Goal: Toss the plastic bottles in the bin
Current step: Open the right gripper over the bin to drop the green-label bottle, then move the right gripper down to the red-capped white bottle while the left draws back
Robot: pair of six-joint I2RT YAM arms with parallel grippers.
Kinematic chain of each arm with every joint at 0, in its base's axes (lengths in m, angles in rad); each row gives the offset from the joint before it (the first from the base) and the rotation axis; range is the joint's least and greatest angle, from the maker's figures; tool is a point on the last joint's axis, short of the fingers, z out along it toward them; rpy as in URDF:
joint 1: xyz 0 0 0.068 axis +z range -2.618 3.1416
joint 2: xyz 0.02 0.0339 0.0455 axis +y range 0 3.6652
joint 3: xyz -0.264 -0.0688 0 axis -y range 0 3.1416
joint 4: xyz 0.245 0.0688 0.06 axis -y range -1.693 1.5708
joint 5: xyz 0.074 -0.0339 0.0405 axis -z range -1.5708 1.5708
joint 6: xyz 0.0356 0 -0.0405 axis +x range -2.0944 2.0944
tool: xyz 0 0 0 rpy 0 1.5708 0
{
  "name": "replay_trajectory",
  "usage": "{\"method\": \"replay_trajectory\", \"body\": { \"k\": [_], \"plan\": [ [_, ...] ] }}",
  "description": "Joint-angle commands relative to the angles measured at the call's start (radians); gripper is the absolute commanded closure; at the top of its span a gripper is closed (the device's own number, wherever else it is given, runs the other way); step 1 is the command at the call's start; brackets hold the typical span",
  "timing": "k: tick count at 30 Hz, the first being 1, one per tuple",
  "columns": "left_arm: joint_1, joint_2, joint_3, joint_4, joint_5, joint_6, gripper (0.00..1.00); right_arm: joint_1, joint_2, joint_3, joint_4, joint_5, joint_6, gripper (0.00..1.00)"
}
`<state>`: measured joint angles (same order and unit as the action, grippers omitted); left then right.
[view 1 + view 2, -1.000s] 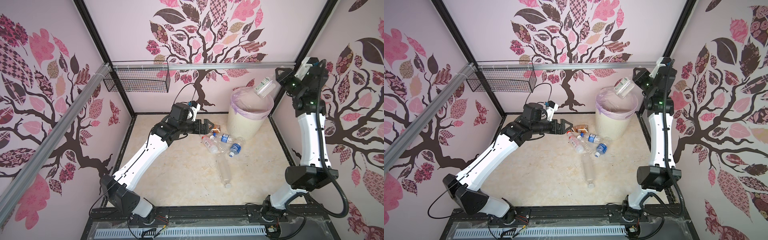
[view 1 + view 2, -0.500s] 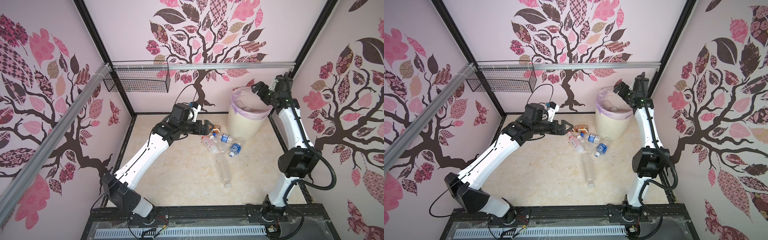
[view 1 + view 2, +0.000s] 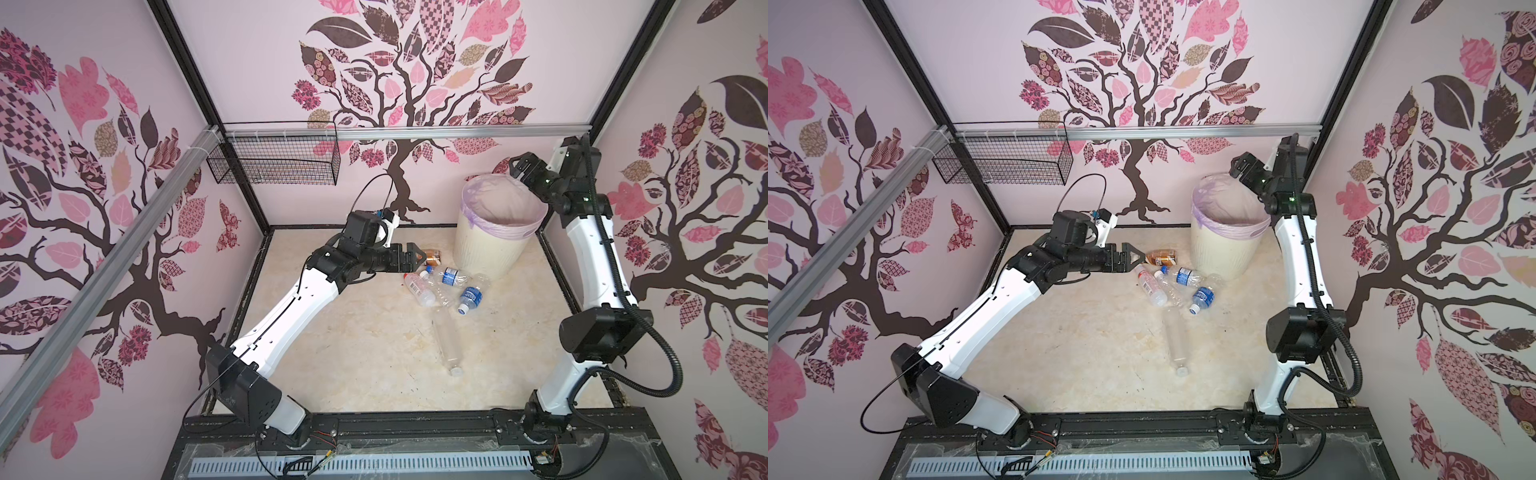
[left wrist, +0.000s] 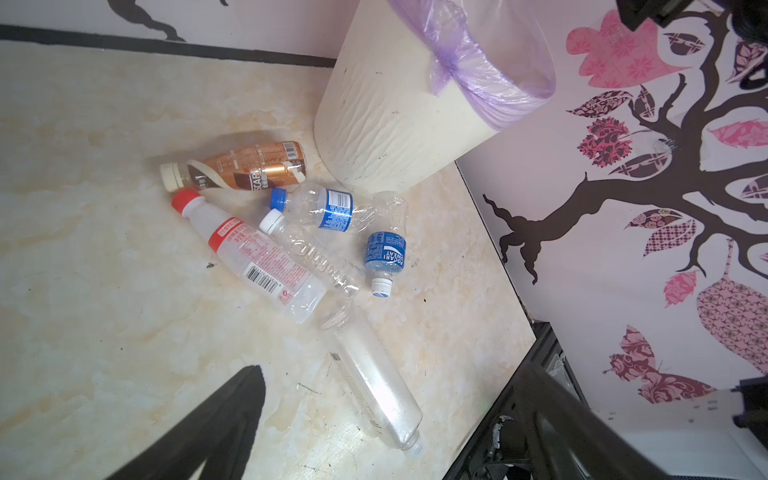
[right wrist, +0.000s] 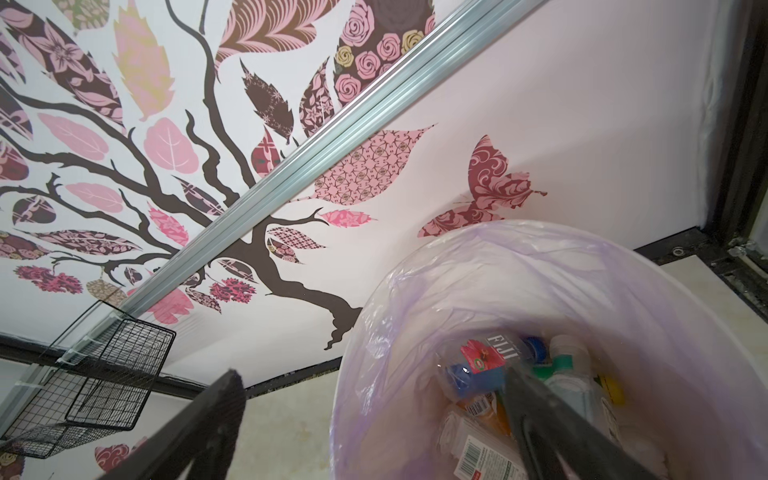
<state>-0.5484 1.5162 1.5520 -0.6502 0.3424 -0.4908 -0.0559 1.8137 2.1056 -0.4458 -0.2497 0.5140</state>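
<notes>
The right pincer point(image 3: 516, 166), wide and empty now, has just let go over the bin point(image 3: 486, 249); six bottles point(image 3: 469, 296) wait below the wide left pincer point(image 3: 417, 258).

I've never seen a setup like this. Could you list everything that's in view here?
floor bottles: six, five clear and one brown-gold; five clustered by the bin's foot, one long one nearer the front.
binned bottles: several, count unclear, mixed colours, inside the bin.
bin: one, cream with a lilac bag, back right of the floor.
wire basket: one, black, hung on the back rail, left side.
floor: one, cream marbled.
walls: three, pale pink with a tree pattern.
arms: two, white with black joints, mounted at the front.
left gripper: one, black, open, high above the floor.
right gripper: one, black, open, above the bin's rim.
</notes>
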Motion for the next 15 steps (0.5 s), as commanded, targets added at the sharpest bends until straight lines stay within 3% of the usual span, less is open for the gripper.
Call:
{"method": "replay_trajectory", "body": {
  "k": [1,12,15],
  "plan": [
    [0.075,-0.027,-0.090,0.040,0.036,-0.087,0.02,0.081,-0.091,-0.036,-0.002,0.034,-0.070,0.00],
    [0.229,-0.007,-0.279,0.134,0.131,-0.305,0.02,0.426,-0.197,-0.387,0.040,0.312,-0.283,0.01],
    [0.255,-0.004,-0.320,0.168,0.148,-0.353,0.02,0.486,-0.195,-0.475,0.055,0.336,-0.306,0.00]
  ]
}}
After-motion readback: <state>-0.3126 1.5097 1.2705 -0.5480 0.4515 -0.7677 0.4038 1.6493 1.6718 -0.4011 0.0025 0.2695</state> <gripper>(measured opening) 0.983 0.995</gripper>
